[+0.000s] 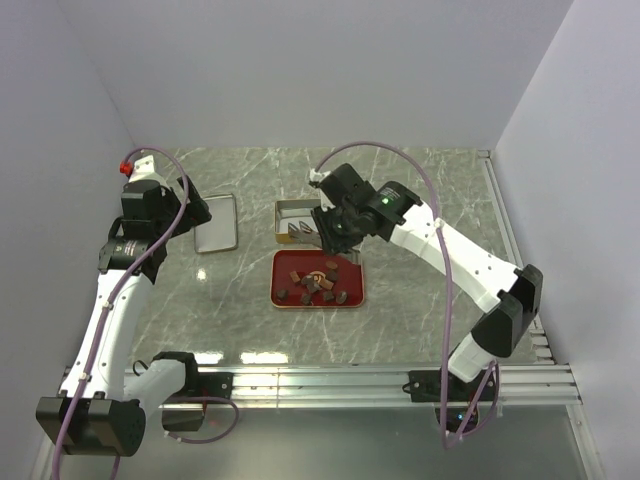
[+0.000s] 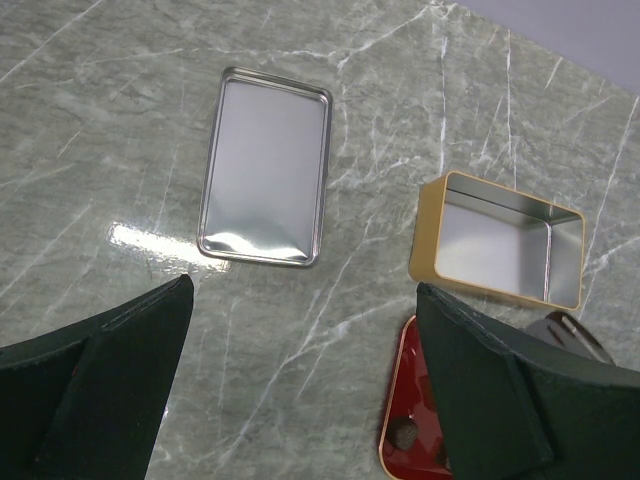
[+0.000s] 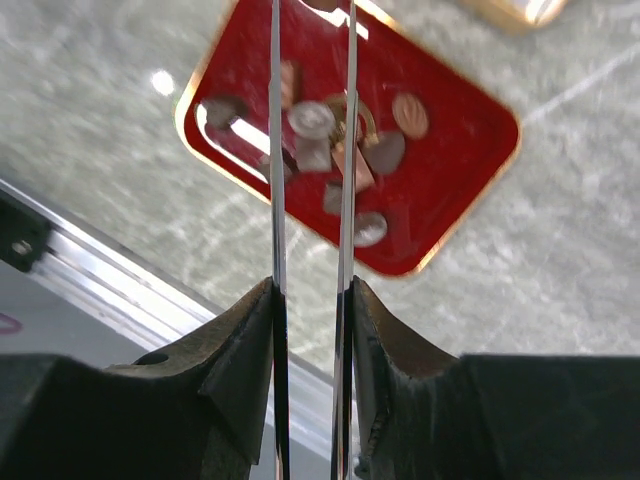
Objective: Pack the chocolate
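Observation:
Several small dark brown and reddish chocolate pieces (image 1: pixel 318 283) lie on a red tray (image 1: pixel 355 275). They also show in the right wrist view (image 3: pixel 345 150). My right gripper (image 1: pixel 330 232) is shut on long metal tongs (image 3: pixel 277 150), with the blades slightly apart above the tray (image 3: pixel 470 140). The tong tips (image 2: pixel 570 330) hang by the near side of an open gold tin (image 2: pixel 497 240), which looks empty. My left gripper (image 2: pixel 305 390) is open and empty, above the table left of the tray (image 2: pixel 405 400). One piece (image 2: pixel 404 433) shows at that tray corner.
A silver tin lid (image 1: pixel 216 222) lies flat left of the gold tin (image 1: pixel 295 212), and it also shows in the left wrist view (image 2: pixel 265 165). White walls close in the left, back and right. An aluminium rail (image 1: pixel 330 380) runs along the near edge.

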